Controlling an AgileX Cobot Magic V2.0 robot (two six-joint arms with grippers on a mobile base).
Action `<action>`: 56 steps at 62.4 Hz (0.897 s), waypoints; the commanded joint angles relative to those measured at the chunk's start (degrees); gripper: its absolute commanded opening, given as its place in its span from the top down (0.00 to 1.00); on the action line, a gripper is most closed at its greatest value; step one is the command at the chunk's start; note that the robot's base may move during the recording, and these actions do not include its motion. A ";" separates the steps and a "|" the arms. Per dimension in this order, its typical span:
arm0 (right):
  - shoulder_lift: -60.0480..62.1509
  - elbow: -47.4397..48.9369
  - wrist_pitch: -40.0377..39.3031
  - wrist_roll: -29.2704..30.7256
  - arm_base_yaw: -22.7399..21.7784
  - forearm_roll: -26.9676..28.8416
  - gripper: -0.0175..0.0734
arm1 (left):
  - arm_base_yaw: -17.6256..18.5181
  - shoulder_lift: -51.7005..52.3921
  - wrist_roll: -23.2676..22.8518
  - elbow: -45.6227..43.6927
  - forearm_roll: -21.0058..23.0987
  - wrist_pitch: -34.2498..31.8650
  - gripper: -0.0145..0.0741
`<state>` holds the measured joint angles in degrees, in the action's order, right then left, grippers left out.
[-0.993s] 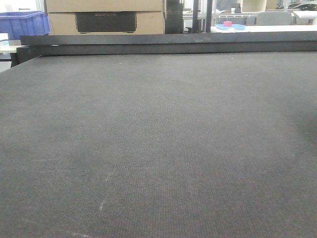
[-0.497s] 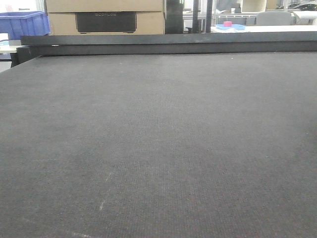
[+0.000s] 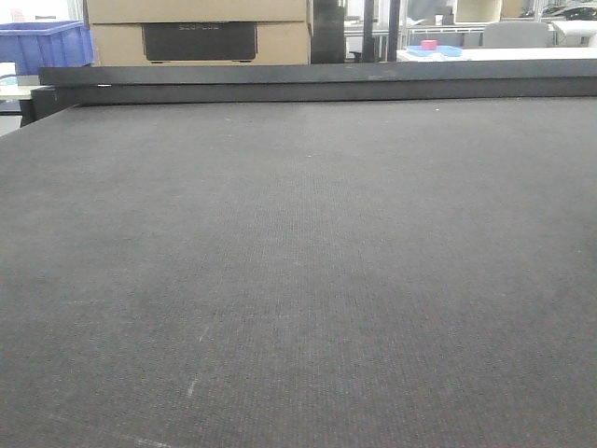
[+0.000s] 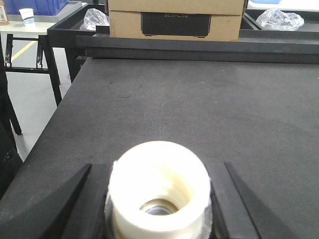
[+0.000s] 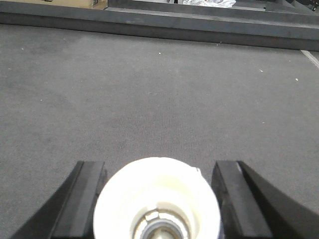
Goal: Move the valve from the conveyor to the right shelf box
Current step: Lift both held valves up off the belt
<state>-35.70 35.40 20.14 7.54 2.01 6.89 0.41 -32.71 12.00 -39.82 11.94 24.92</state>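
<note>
Each wrist view shows the gripper's own white suction cup, and no valve. In the left wrist view the cup sits between the black fingers of my left gripper (image 4: 158,167), which is open and empty above the conveyor (image 4: 209,109). In the right wrist view a second white suction cup sits between the black fingers of my right gripper (image 5: 158,164), open and empty, over the dark grey belt (image 5: 159,84). The front view shows only bare conveyor (image 3: 298,261) and its black rail (image 3: 317,82), with no gripper or valve. The right shelf box is out of view.
Behind the rail stand a cardboard box (image 3: 196,33) and a blue bin (image 3: 47,42). The left wrist view shows the belt's left edge (image 4: 52,139) dropping to the floor, a black-legged table (image 4: 30,30) and clear plastic bags (image 4: 279,20).
A faint shadow at the belt's right side in the front view has faded; nothing else has visibly moved.
</note>
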 commanded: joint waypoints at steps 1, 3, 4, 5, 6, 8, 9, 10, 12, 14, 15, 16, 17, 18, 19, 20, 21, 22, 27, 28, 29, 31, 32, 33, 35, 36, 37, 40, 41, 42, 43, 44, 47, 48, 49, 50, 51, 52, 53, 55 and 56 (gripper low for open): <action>0.41 0.39 -4.73 0.29 -0.07 -0.15 0.99 | -0.07 0.44 -0.31 -0.41 0.84 -2.89 0.96; 0.41 0.39 -4.73 0.29 -0.07 -0.15 0.99 | -0.07 0.44 -0.31 -0.41 0.84 -2.89 0.96; 0.41 0.39 -4.73 0.29 -0.07 -0.15 0.99 | -0.07 0.44 -0.31 -0.41 0.84 -2.89 0.96; 0.41 0.39 -4.73 0.29 -0.07 -0.15 0.99 | -0.07 0.44 -0.31 -0.41 0.84 -2.89 0.96; 0.41 0.39 -4.73 0.29 -0.07 -0.15 0.99 | -0.07 0.44 -0.31 -0.41 0.84 -2.89 0.96; 0.41 0.39 -4.73 0.29 -0.07 -0.15 0.99 | -0.07 0.44 -0.31 -0.41 0.84 -2.89 0.96; 0.41 0.39 -4.73 0.29 -0.07 -0.15 0.99 | -0.07 0.44 -0.31 -0.41 0.84 -2.89 0.96; 0.41 0.39 -4.73 0.29 -0.07 -0.15 0.99 | -0.07 0.44 -0.31 -0.41 0.84 -2.89 0.96; 0.41 0.39 -4.73 0.29 -0.07 -0.15 0.99 | -0.07 0.44 -0.31 -0.41 0.84 -2.89 0.96; 0.41 0.39 -4.73 0.29 -0.07 -0.15 0.99 | -0.07 0.44 -0.31 -0.41 0.84 -2.89 0.96; 0.41 0.39 -4.73 0.29 -0.07 -0.15 0.99 | -0.07 0.44 -0.31 -0.41 0.84 -2.89 0.96; 0.41 0.39 -4.73 0.29 -0.07 -0.15 0.99 | -0.07 0.44 -0.31 -0.41 0.84 -2.89 0.96; 0.41 0.39 -4.73 0.29 -0.07 -0.15 0.99 | -0.07 0.44 -0.31 -0.41 0.84 -3.02 0.96; 0.41 0.39 -4.73 0.29 -0.07 -0.15 0.99 | -0.07 0.44 -0.31 -0.41 0.84 -3.15 0.96; 0.41 0.39 -4.73 0.29 -0.07 -0.15 0.99 | -0.07 0.44 -0.31 -0.41 0.84 -3.27 0.96; 0.41 0.39 -4.73 0.29 -0.07 -0.15 0.99 | -0.07 0.44 -0.31 -0.41 0.84 -3.27 0.96; 0.41 0.39 -4.73 0.29 -0.07 -0.15 0.99 | -0.07 0.44 -0.31 -0.41 0.84 -3.38 0.96; 0.41 0.39 -4.73 0.29 -0.07 -0.15 0.99 | -0.07 0.44 -0.31 -0.41 0.84 -3.38 0.96; 0.41 0.39 -4.73 0.29 -0.07 -0.15 0.99 | -0.07 0.44 -0.31 -0.41 0.84 -3.38 0.96; 0.41 0.39 -4.73 0.29 -0.07 -0.15 0.99 | -0.07 0.44 -0.31 -0.41 0.84 -3.38 0.96; 0.41 0.39 -4.73 0.29 -0.07 -0.15 0.99 | -0.07 0.44 -0.31 -0.41 0.84 -3.38 0.96; 0.41 0.39 -4.73 0.29 -0.07 -0.15 0.99 | -0.07 0.44 -0.31 -0.41 0.84 -3.38 0.96; 0.41 0.39 -4.73 0.29 -0.07 -0.15 0.99 | -0.07 0.44 -0.31 -0.41 0.84 -3.38 0.96; 0.41 0.39 -4.73 0.29 -0.07 -0.15 0.99 | -0.07 0.44 -0.31 -0.41 0.84 -3.38 0.96; 0.41 0.39 -4.73 0.29 -0.07 -0.15 0.99 | -0.07 0.44 -0.31 -0.41 0.84 -3.38 0.96; 0.41 0.39 -4.73 0.29 -0.07 -0.15 0.99 | -0.07 0.44 -0.31 -0.41 0.84 -3.38 0.96; 0.41 0.39 -4.73 0.29 -0.07 -0.15 0.99 | -0.07 0.44 -0.31 -0.41 0.84 -3.38 0.96; 0.41 0.39 -4.73 0.29 -0.07 -0.15 0.99 | -0.07 0.44 -0.31 -0.41 0.84 -3.38 0.96; 0.41 0.39 -4.73 0.29 -0.07 -0.15 0.99 | -0.07 0.44 -0.31 -0.41 0.84 -3.38 0.96; 0.41 0.39 -4.73 0.29 -0.07 -0.15 0.99 | -0.07 0.44 -0.31 -0.41 0.84 -3.38 0.96; 0.41 0.39 -4.73 0.29 -0.07 -0.15 0.99 | -0.07 0.44 -0.31 -0.41 0.84 -3.38 0.96; 0.41 0.39 -4.73 0.29 -0.07 -0.15 0.99 | -0.07 0.44 -0.31 -0.41 0.84 -3.38 0.96; 0.41 0.39 -4.73 0.29 -0.07 -0.15 0.99 | -0.07 0.44 -0.31 -0.41 0.84 -3.38 0.96; 0.41 0.39 -4.73 0.29 -0.07 -0.15 0.99 | -0.07 0.44 -0.31 -0.41 0.84 -3.38 0.96; 0.41 0.39 -4.73 0.29 -0.07 -0.15 0.99 | -0.07 0.44 -0.31 -0.41 0.84 -3.38 0.96; 0.41 0.39 -4.73 0.29 -0.07 -0.15 0.99 | -0.07 0.44 -0.31 -0.41 0.84 -3.38 0.96; 0.41 0.39 -4.73 0.29 -0.07 -0.15 0.99 | -0.07 0.44 -0.31 -0.41 0.84 -3.38 0.96; 0.41 0.39 -4.73 0.29 -0.07 -0.15 0.99 | -0.07 0.44 -0.31 -0.41 0.84 -3.38 0.96; 0.41 0.39 -4.73 0.29 -0.07 -0.15 0.99 | -0.07 0.44 -0.31 -0.41 0.84 -3.38 0.96; 0.41 0.39 -4.73 0.29 -0.07 -0.15 0.99 | -0.07 0.44 -0.31 -0.41 0.84 -3.38 0.96; 0.41 0.39 -4.73 0.29 -0.07 -0.15 0.99 | -0.07 0.44 -0.31 -0.41 0.84 -3.38 0.96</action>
<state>-35.70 35.40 20.14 7.54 2.01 6.89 0.41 -32.71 12.00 -39.82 11.94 24.82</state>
